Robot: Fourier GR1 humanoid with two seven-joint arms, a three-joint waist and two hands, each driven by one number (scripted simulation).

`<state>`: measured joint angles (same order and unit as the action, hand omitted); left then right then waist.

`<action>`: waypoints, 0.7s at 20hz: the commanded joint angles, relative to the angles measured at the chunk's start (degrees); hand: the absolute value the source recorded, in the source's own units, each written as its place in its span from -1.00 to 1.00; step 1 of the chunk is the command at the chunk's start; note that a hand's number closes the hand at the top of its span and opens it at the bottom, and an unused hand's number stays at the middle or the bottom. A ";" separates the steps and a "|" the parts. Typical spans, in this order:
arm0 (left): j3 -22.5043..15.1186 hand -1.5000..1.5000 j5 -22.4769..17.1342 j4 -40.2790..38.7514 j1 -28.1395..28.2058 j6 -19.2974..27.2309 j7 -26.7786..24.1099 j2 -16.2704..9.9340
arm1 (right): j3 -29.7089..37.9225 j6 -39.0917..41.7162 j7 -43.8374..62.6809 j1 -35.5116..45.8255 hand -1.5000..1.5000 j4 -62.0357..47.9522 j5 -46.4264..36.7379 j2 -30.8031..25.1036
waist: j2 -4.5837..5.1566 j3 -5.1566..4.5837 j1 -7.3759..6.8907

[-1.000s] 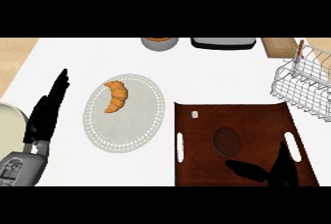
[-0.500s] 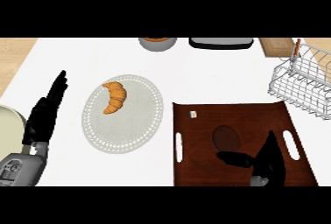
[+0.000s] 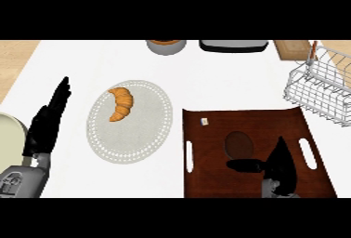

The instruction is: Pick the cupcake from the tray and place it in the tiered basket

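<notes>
Head view: the dark brown round cupcake (image 3: pixel 238 143) still sits near the middle of the dark brown wooden tray (image 3: pixel 205 172), so nothing is done yet. The right hand (image 3: pixel 280 163) nudges it slightly back, fingers straight, thumb out toward it, holding nothing. The white wire tiered basket (image 3: pixel 316 93) waits at the counter's right edge. The left hand (image 3: pixel 48 121) rests open at the left edge. A croissant (image 3: pixel 120 103) lies on a grey round plate (image 3: pixel 130 139); nothing blocks the way.

Dark brown cupcake (image 3: pixel 238 143) on brown tray (image 3: pixel 205 162); white wire tiered basket (image 3: pixel 319 90) apart, upper right.
</notes>
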<state>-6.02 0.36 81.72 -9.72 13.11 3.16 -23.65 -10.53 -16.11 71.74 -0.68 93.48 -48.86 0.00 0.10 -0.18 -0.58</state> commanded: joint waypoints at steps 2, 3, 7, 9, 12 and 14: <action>0.33 0.00 0.34 0.03 -0.69 -0.41 0.90 -0.08 | 0.48 0.51 13.49 3.62 -1.00 -2.37 0.91 0.00 | 0.00 0.07 0.22; 0.58 0.00 -0.10 1.71 1.40 0.05 1.14 0.28 | -0.07 0.54 13.48 2.63 -1.00 -0.96 0.32 0.00 | -0.19 0.06 0.05; 1.59 0.00 -0.12 -1.43 0.28 -0.88 -0.67 -0.01 | 0.07 -1.16 13.47 6.45 -1.00 -5.84 2.95 0.00 | 0.07 0.06 -0.06; -0.12 0.00 1.15 2.25 -0.10 0.27 1.62 1.10 | -0.90 -3.19 13.47 6.41 -1.00 -6.92 2.97 0.00 | -0.10 0.13 -0.20; 1.11 0.00 0.80 0.67 -0.37 -0.21 1.02 0.87 | -0.40 -3.62 13.46 8.06 -1.00 -7.84 5.11 0.00 | -0.04 0.13 0.12; 1.14 0.00 -0.21 1.55 -0.28 -1.96 2.08 0.41 | -1.85 -5.94 13.46 8.06 -1.00 -10.62 5.60 -0.01 | -0.03 0.16 -0.11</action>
<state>-5.28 0.80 82.97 -9.89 12.27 4.65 -23.15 -11.06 -17.13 71.10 4.55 85.82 -44.49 -0.06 -0.11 -0.17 -0.56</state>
